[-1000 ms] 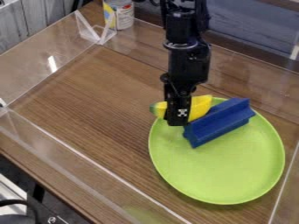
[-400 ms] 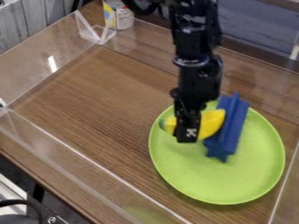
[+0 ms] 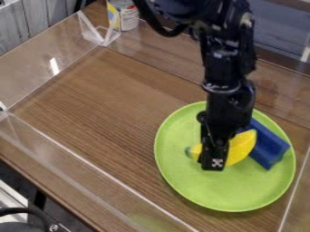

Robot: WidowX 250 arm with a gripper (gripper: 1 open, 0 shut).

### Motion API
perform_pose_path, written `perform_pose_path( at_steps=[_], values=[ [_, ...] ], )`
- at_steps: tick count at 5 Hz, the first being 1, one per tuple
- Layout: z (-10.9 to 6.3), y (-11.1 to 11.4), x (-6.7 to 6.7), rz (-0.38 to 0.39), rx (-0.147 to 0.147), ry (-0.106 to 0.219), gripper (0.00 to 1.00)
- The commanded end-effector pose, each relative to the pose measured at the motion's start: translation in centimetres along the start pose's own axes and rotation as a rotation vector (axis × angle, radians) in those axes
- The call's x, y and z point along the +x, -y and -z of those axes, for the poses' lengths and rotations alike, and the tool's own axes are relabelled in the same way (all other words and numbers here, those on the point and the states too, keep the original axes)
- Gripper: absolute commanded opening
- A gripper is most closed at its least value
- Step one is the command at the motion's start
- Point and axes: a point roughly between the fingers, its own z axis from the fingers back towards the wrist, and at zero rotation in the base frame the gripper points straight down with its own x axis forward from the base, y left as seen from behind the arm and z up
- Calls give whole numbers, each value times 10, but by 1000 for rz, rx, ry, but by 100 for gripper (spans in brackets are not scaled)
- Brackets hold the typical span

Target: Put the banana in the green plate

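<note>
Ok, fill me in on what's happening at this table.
A robot arm's claw is reaching down over the green plate, closed around the small yellow banana. The banana looks to be inside the plate's rim, though it hasn't been let go. Right beside it, also on the plate, sits a blue block.

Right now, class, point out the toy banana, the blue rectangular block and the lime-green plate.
Toy banana (image 3: 242, 147): camera view, its yellow side.
Blue rectangular block (image 3: 269, 149): camera view, its face.
Lime-green plate (image 3: 191, 188): camera view, bare surface.
</note>
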Motion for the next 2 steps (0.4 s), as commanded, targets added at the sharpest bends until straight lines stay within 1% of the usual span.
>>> perform_pose_path(
  at_steps=[1,2],
  values=[
    [2,-1,2,11,17,12,0],
    [5,-1,0,7,14,10,0]
  ],
)
